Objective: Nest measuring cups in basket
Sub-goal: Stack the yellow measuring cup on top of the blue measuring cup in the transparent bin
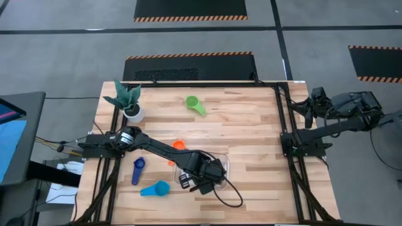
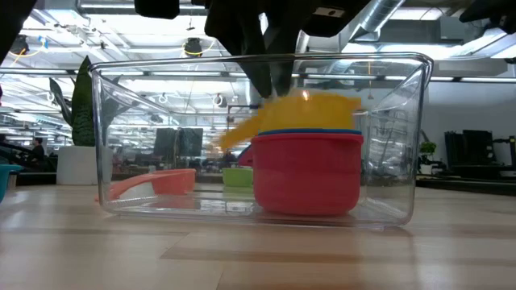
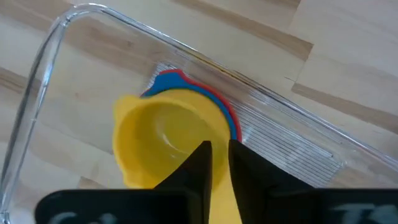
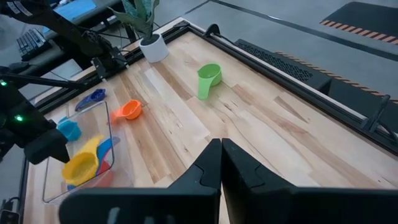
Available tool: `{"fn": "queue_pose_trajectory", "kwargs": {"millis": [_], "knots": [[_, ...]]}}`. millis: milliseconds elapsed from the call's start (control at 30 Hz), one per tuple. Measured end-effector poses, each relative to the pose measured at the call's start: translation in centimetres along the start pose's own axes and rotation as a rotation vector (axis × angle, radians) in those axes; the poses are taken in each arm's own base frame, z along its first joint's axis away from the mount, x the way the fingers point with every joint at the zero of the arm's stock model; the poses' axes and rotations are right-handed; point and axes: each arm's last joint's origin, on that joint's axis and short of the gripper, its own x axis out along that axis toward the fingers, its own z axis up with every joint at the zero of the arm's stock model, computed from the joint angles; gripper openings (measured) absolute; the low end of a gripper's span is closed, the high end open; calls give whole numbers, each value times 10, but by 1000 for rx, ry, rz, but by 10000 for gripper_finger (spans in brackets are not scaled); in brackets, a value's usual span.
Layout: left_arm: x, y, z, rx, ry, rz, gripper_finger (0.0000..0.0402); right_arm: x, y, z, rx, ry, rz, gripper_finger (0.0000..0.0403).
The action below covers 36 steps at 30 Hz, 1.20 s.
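Inside the clear plastic rectangular basket (image 2: pixel 387 137), near the surface's front edge, the yellow plastic measuring cup (image 3: pixel 163 140) sits atop a blue cup (image 3: pixel 169 79) nested in the red cup (image 2: pixel 306 173). Directly above, the left pincer (image 3: pixel 216 163) is slightly open at the yellow cup's handle. Outside lie 4 cups: orange (image 1: pixel 177 146) just beside the basket, navy (image 1: pixel 138 169), light blue (image 1: pixel 156 188), and green (image 1: pixel 195 103) well apart. Beyond the surface's right edge, the right pincer (image 4: pixel 221 163) waits with fingers pressed together.
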Motion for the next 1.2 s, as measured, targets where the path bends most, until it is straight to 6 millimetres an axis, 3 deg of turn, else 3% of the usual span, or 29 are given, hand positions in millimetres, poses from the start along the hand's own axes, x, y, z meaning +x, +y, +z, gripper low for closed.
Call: {"fn": "queue_pose_trajectory", "kwargs": {"millis": [233, 400, 567, 733, 1033, 1200], "knots": [[-1, -1, -5, -64, 108, 41, 79, 0, -1, -2, -11, 17, -12, 26], [-8, -12, -11, -176, 118, -119, 85, 0, -1, -2, -10, 18, -10, 26], [-7, -15, -8, -244, 103, -146, 65, 0, -1, -2, -7, 18, -9, 26], [-7, -11, -8, -286, 90, -120, 10, 0, -1, -2, -6, 19, -8, 26], [26, -21, -21, -409, 166, -173, 1, 0, -1, -2, -7, 29, 6, 26], [27, -15, -27, -443, 179, -139, 0, 0, -1, -2, -7, 28, 7, 26]]}}
